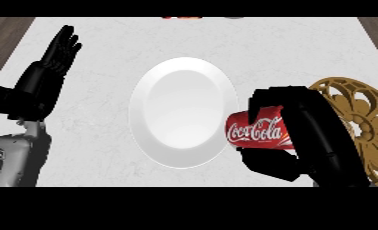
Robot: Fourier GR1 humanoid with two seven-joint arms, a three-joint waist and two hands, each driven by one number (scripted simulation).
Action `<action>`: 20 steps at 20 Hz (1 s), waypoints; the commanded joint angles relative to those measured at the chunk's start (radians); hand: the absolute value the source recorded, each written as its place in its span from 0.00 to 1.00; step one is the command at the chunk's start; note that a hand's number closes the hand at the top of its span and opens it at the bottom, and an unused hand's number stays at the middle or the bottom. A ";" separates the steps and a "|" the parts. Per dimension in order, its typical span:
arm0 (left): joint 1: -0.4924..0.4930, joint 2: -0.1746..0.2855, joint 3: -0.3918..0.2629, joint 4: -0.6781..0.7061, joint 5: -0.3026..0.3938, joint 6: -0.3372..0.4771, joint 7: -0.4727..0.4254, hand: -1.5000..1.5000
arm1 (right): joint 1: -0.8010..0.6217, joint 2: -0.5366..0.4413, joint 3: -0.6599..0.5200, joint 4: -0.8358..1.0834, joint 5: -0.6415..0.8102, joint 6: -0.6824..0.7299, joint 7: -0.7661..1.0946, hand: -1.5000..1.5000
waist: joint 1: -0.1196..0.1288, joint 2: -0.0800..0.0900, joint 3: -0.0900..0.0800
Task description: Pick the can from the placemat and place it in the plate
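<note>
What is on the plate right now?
The visible face of the plate is bare white. The can, held sideways in the right robot hand, covers a bit of the right rim, so that spot is hidden.

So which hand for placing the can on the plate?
Right: the right hand is curled round the can at the plate right rim; the left hand rests open, off to the left of the plate.
</note>
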 commanded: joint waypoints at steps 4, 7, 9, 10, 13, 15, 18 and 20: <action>0.015 0.002 0.012 -0.055 0.018 -0.029 0.044 0.50 | -0.173 0.133 0.099 0.343 0.067 -0.170 0.016 1.00 | 0.007 0.001 0.001; 0.025 -0.013 -0.016 -0.097 -0.014 -0.007 0.062 0.50 | -0.293 0.134 0.152 0.523 0.061 -0.272 0.083 1.00 | 0.017 0.002 0.001; 0.050 -0.020 -0.010 -0.068 -0.034 -0.006 0.001 0.50 | -0.359 0.135 0.193 0.608 0.050 -0.323 0.119 1.00 | 0.016 0.002 0.001; 0.013 -0.045 -0.026 0.003 -0.040 -0.004 -0.012 0.50 | -0.394 0.135 0.123 0.696 0.037 -0.311 0.043 1.00 | 0.011 0.006 0.001; 0.018 -0.032 -0.001 -0.050 -0.027 -0.006 0.023 0.50 | -0.412 0.136 0.181 0.836 0.023 -0.424 -0.007 1.00 | 0.012 0.003 0.001; -0.035 0.021 0.052 0.005 0.013 -0.052 0.029 0.50 | -0.479 0.136 0.220 0.947 -0.002 -0.475 0.006 1.00 | 0.019 0.006 0.001; 0.061 -0.031 0.003 -0.056 -0.023 -0.029 -0.019 0.50 | -0.523 0.136 0.230 1.051 -0.120 -0.565 0.015 1.00 | 0.033 0.006 0.001; -0.002 -0.029 0.007 -0.024 -0.017 -0.033 0.012 0.50 | -0.493 0.136 0.267 1.087 -0.176 -0.653 0.017 0.00 | 0.028 0.007 0.001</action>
